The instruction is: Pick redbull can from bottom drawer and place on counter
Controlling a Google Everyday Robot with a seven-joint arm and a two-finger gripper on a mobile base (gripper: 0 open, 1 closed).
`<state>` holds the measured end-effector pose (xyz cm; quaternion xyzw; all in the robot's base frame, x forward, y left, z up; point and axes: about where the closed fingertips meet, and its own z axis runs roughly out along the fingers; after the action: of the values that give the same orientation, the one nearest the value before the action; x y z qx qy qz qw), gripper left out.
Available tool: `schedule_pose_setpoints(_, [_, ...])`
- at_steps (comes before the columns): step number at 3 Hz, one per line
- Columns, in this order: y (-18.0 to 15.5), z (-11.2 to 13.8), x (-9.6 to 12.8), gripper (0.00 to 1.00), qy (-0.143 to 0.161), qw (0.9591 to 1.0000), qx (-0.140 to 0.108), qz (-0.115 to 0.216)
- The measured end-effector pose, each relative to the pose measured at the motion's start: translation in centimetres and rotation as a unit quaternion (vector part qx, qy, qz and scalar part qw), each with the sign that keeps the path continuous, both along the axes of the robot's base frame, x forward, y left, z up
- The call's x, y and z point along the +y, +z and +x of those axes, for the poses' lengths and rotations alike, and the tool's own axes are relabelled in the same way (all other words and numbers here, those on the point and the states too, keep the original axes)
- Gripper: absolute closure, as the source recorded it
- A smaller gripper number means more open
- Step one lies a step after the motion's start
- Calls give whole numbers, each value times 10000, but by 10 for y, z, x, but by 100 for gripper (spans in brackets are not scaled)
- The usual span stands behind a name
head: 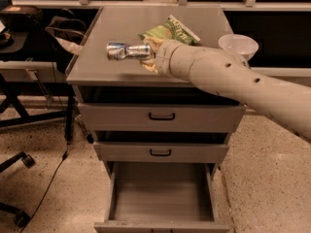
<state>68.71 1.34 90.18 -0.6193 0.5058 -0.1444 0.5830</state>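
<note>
The redbull can, silver with bluish patches, lies sideways in my gripper, just over the left front part of the counter. I cannot tell whether the can touches the surface. The gripper is shut on the can's right end, and its fingers are mostly hidden behind my wrist and the can. My beige arm reaches in from the right across the counter. The bottom drawer is pulled fully open below, with a bare grey floor.
A green chip bag lies on the counter behind my wrist. A white bowl stands at the counter's right edge. The two upper drawers stand slightly ajar. A desk, a dark bag and chair legs are on the left.
</note>
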Motion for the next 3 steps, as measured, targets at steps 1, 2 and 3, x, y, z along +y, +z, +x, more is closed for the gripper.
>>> schedule_pose_setpoints(1, [-22,16,-3,100,-78,9995,308,-60])
schedule_pose_setpoints(2, [-33,28,-4,100,-123,9987,478,-129])
schedule_pose_setpoints(3, [-43,43,-4,96,-114,9973,681,-235])
